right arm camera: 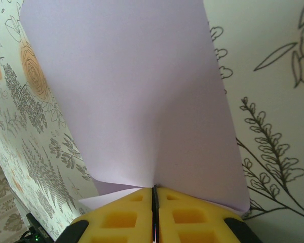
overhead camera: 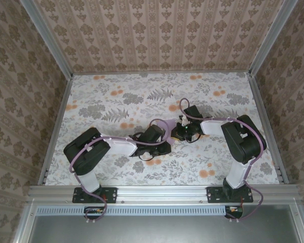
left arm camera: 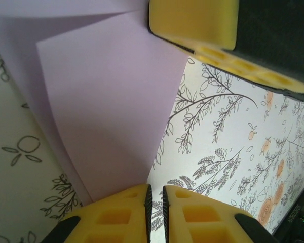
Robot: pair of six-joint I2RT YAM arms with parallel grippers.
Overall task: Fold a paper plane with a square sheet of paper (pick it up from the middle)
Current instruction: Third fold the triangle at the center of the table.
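The square sheet of paper [right arm camera: 137, 91] is plain lilac, and it rises folded and curved off the floral tablecloth. My right gripper [right arm camera: 155, 195] is shut on its near edge, where the paper puckers into a crease at the pads. In the left wrist view the paper [left arm camera: 101, 111] slopes down to the tip of my left gripper [left arm camera: 155, 195]. That gripper's jaws stand a thin slit apart, with only tablecloth showing between them and the paper's corner lying against the left finger. A yellow finger [left arm camera: 197, 20] of the right gripper is just beyond. From above, both grippers [overhead camera: 173, 134] meet at mid-table and cover the paper.
The floral tablecloth [overhead camera: 116, 101] covers the whole table. Metal rails [overhead camera: 54, 126] and patterned walls close in the left, right and back sides. Both arm bases sit on the near rail [overhead camera: 162, 192].
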